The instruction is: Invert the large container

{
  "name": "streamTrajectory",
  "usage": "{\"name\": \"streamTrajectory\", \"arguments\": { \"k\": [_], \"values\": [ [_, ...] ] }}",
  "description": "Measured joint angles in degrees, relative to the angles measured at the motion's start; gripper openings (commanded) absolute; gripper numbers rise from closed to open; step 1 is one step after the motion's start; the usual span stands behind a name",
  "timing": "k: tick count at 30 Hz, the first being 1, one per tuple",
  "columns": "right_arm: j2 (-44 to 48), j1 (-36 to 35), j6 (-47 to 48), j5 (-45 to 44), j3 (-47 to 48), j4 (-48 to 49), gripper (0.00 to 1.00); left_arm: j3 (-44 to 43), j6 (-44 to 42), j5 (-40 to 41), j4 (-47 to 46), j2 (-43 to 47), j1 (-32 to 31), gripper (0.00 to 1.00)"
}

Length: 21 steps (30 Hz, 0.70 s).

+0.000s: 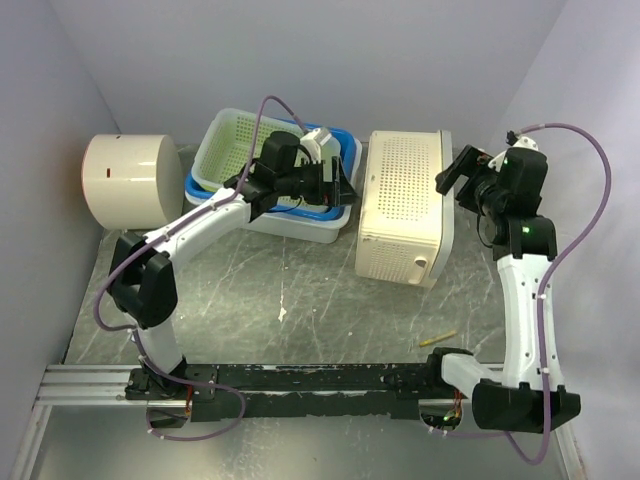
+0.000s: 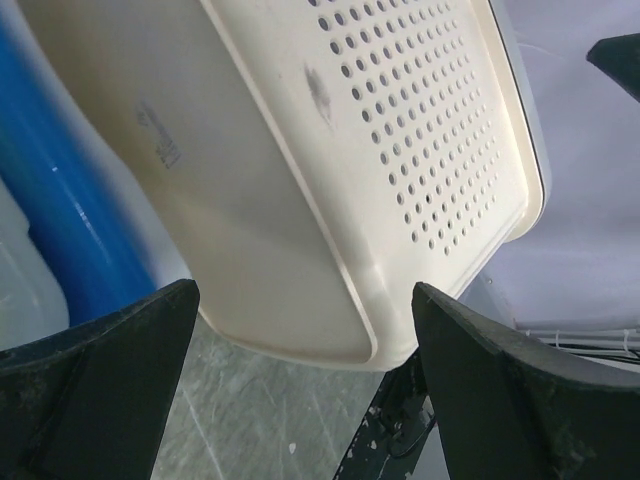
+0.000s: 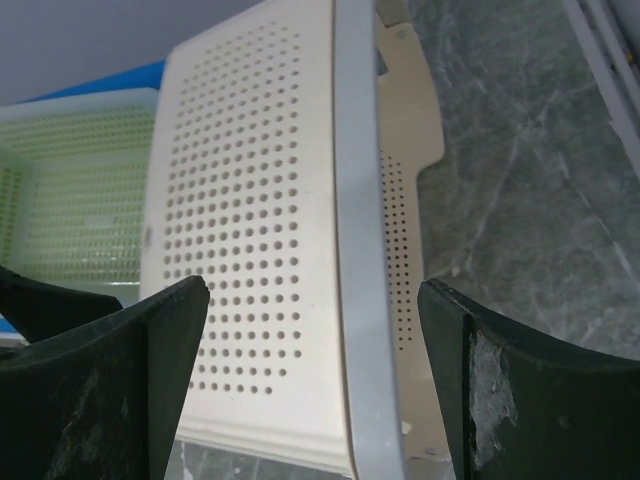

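The large container (image 1: 400,200) is a cream perforated bin lying on its side mid-table, its smooth base facing left and its grey rim (image 1: 446,205) facing right. My left gripper (image 1: 345,185) is open just left of the base, touching nothing; in the left wrist view the base and perforated wall (image 2: 350,150) fill the space ahead of the open gripper (image 2: 305,290). My right gripper (image 1: 452,177) is open by the rim's far right side. In the right wrist view the grey rim (image 3: 358,250) runs between the spread fingers of the gripper (image 3: 312,285).
A green perforated basket (image 1: 235,140) sits in a blue tub (image 1: 195,187) stacked on a white tub (image 1: 300,228) at the back left, under my left arm. A cream cylinder (image 1: 125,180) lies far left. A small yellow stick (image 1: 437,338) lies near the right arm's base.
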State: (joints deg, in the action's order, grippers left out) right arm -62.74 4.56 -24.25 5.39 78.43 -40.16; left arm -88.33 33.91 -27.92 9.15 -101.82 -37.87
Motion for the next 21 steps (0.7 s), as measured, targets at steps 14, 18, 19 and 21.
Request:
{"name": "streamTrajectory", "arguments": {
  "k": [14,18,19,21],
  "values": [
    [-5.81,5.33,2.67,6.08,-7.58,2.80,0.71,-7.26,4.24,-5.75,-3.48,-9.97,-2.60,1.00],
    [-4.61,11.32,1.36,11.85,-11.08,6.08,0.70,-10.05,5.09,-6.95,-4.07,-10.29,-3.87,0.99],
    [-4.44,11.80,0.96,13.00,-11.80,7.06,0.70,-10.80,5.53,-7.45,-4.50,-10.32,-4.26,1.00],
    [-4.07,12.61,0.09,14.93,-13.46,9.11,0.70,-12.02,6.14,-8.26,-4.68,-10.51,-4.85,1.00]
  ]
}}
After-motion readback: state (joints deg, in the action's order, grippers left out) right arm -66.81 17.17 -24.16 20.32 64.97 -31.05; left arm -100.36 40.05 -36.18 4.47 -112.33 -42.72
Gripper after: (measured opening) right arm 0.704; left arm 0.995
